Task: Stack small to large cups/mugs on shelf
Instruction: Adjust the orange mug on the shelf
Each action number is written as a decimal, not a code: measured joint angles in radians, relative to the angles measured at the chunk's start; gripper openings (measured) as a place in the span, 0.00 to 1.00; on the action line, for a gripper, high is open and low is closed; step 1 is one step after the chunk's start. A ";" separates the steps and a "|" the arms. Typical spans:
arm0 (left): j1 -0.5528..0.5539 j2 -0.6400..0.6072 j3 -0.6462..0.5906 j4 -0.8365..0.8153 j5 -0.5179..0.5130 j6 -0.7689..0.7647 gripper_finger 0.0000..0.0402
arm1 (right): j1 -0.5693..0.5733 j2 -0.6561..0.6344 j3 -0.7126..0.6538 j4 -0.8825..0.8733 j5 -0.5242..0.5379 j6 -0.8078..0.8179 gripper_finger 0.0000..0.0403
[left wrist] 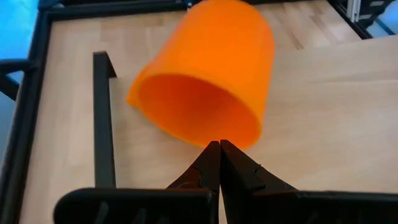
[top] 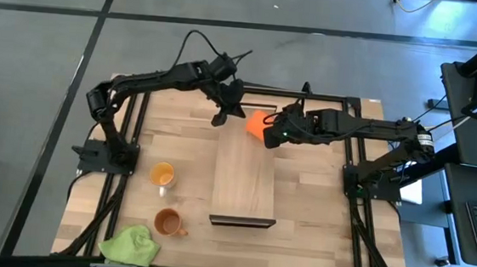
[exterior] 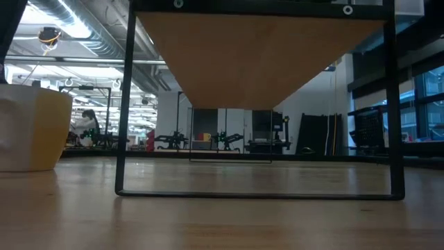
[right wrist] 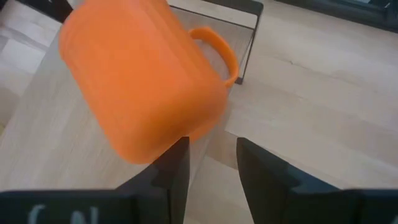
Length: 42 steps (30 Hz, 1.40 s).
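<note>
The bright orange mug (top: 256,123) lies on its side at the far end of the light wood shelf (top: 244,181). Its mouth (left wrist: 193,109) faces my left gripper (left wrist: 219,152), which is shut with its tips at the rim. Its base (right wrist: 134,87) faces my right gripper (right wrist: 211,152), which is open, and the mug lies outside the gap, beside one finger. The handle (right wrist: 217,50) points up and away. The amber-yellow cup (top: 162,174) (exterior: 35,128) and the rust-brown mug (top: 167,223) stand on the tabletop left of the shelf. My left gripper's shut fingertips (left wrist: 214,149) stand right at the lower edge of the orange mug's rim (left wrist: 217,138), coming at a downward slant from the table's left; whether they touch it I cannot tell. My right gripper has the outer side of one finger (right wrist: 177,155) against the mug's base edge (right wrist: 158,152), coming from the table's right; whether it touches I cannot tell.
A lime-green cloth (top: 130,244) lies at the near left corner of the table. The shelf stands raised on a thin dark frame (exterior: 125,104), with open space beneath. Bare tabletop (top: 327,200) lies to the right of the shelf.
</note>
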<state>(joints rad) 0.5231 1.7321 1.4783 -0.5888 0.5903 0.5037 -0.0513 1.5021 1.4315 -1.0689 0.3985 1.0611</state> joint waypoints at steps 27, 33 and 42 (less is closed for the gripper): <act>-0.061 -0.002 0.007 0.132 0.098 -0.204 0.00 | 0.000 0.046 0.000 0.094 -0.105 -0.044 0.33; -0.088 -0.002 0.007 0.130 0.097 -0.217 0.00 | 0.008 0.119 0.000 0.175 -0.145 -0.075 0.33; -0.130 -0.001 0.064 0.123 0.086 -0.278 0.00 | 0.010 0.122 0.000 0.183 -0.192 -0.125 0.33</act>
<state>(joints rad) 0.3931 1.7313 1.5421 -0.4662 0.6764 0.2259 -0.0418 1.6241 1.4315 -0.8860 0.2066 0.9358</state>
